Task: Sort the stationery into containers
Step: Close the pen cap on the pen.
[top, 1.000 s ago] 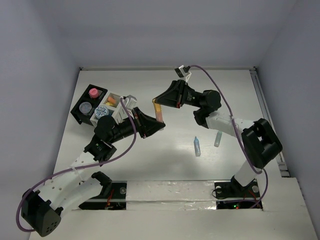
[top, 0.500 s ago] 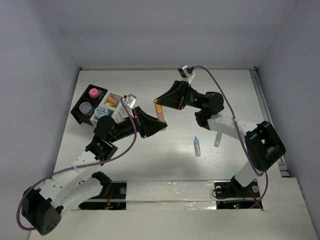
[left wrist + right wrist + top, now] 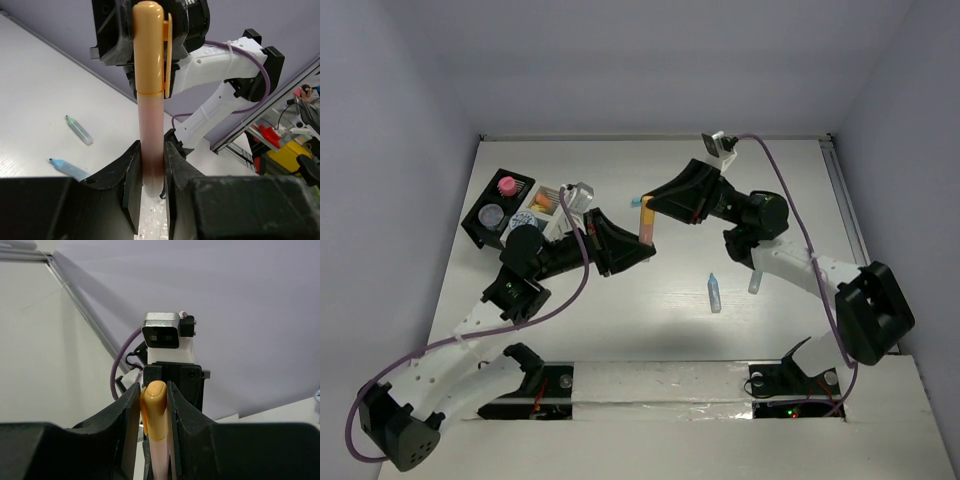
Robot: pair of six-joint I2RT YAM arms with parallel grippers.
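Where left pincer (image 3: 151, 156) grips it, orange pen (image 3: 149, 100) — lower end visible.

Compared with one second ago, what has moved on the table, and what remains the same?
The right arm swung toward the right, and the orange pen shifted slightly right with it. The left end effector and the right end effector both kept their grip on the pen; nothing was released. The blue stick, the green stick, the black tray and the white box stayed in place.

White table (image 3: 650, 325), pale lavender walls (image 3: 650, 60)
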